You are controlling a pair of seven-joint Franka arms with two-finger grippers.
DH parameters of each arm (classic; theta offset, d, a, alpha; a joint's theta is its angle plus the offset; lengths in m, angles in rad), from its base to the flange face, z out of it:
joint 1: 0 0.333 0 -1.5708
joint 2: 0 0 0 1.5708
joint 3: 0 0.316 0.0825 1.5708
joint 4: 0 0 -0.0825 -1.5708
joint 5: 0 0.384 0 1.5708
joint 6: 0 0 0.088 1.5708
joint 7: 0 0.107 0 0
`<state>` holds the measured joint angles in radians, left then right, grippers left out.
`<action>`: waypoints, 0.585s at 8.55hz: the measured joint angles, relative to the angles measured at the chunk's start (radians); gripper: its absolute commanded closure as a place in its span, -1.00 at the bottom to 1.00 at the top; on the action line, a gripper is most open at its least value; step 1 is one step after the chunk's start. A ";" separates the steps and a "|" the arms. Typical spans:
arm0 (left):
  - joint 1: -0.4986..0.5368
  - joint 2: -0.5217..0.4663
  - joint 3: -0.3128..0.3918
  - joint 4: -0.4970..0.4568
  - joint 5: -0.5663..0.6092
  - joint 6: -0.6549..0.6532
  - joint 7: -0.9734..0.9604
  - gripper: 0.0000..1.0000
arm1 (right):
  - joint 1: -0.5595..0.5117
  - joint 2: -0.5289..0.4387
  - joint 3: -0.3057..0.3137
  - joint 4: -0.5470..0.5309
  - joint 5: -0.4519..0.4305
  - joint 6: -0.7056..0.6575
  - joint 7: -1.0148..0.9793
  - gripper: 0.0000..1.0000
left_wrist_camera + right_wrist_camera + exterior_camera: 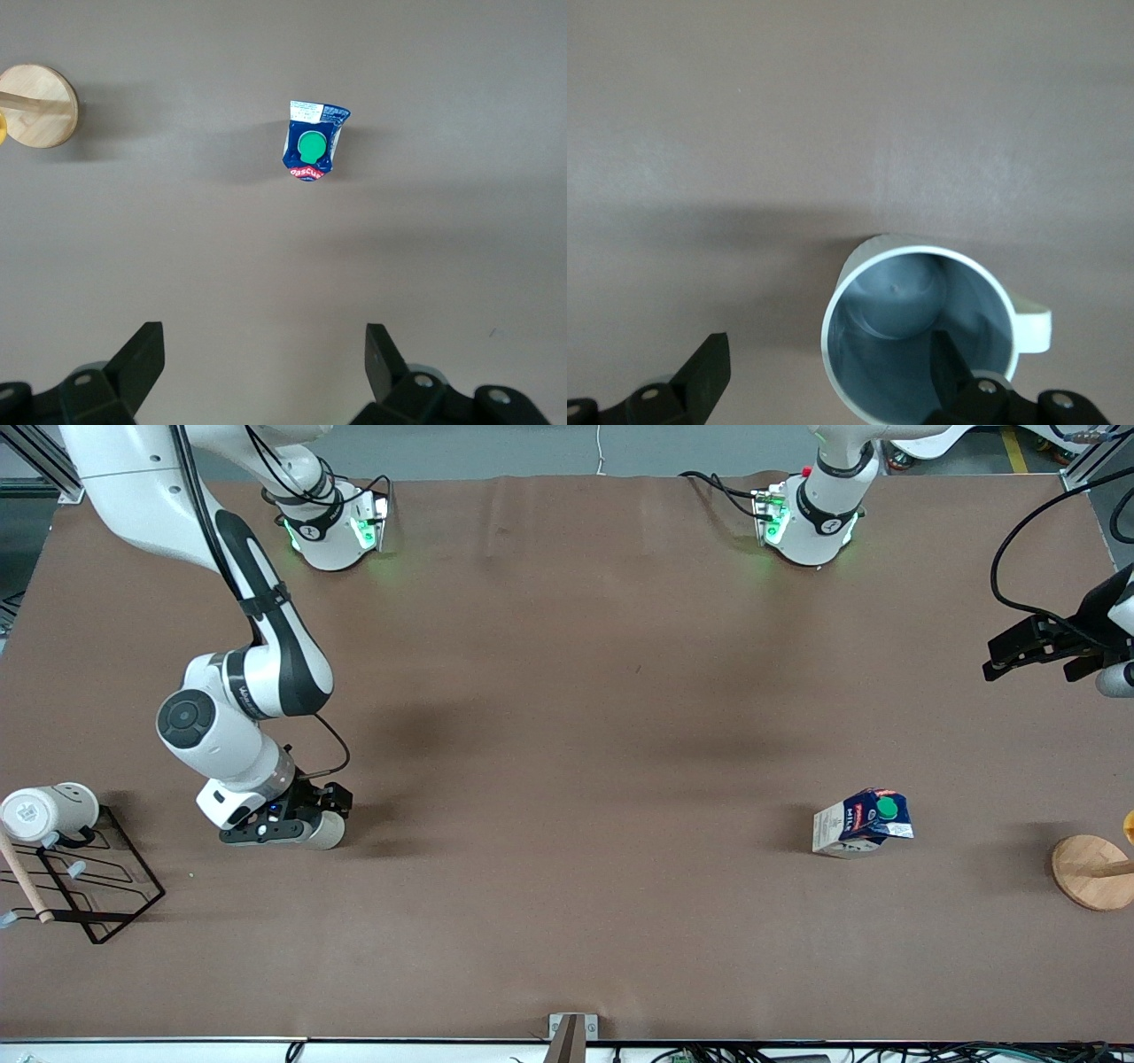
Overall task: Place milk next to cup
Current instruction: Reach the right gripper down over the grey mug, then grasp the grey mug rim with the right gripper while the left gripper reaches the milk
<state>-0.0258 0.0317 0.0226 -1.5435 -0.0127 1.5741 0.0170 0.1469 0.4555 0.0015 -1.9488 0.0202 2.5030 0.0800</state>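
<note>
The milk [864, 822] is a small blue and white carton with a green cap, standing upright toward the left arm's end of the table; it also shows in the left wrist view, milk [312, 146]. The grey-beige cup [329, 830] stands toward the right arm's end. My right gripper [306, 828] is low at the cup and open. In the right wrist view one finger [948, 363] is inside the cup [921, 292] and the other [709, 363] is outside its wall, the right gripper [828, 350] straddling the rim. My left gripper [1032, 664] hangs open and empty, high over the table's end, left gripper [263, 341].
A white smiley mug [49, 810] lies on a black wire rack [97, 886] at the right arm's end, with a wooden stick [22, 881] across it. A round wooden base [1094, 872] sits at the left arm's end, beside the milk; it shows too as wooden base [35, 104].
</note>
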 measured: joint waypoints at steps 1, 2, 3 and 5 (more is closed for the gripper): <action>-0.001 0.007 0.000 0.000 0.000 0.000 0.000 -0.99 | 0.004 0.014 0.000 -0.001 0.000 0.009 0.013 -0.44; -0.001 0.016 0.000 0.000 0.000 0.000 0.000 -0.99 | 0.010 0.023 0.000 -0.001 0.000 0.020 0.023 0.61; -0.001 0.020 0.000 0.000 0.000 0.000 0.000 -0.99 | 0.010 0.023 0.000 0.000 0.000 0.021 0.041 0.73; -0.001 0.020 0.000 0.004 0.000 0.001 0.000 -0.99 | 0.010 0.023 -0.001 0.010 0.000 0.021 0.101 0.99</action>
<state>-0.0270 0.0514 0.0222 -1.5397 -0.0126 1.5752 0.0166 0.1571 0.4787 0.0009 -1.9388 0.0203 2.5241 0.1806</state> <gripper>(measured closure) 0.000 0.705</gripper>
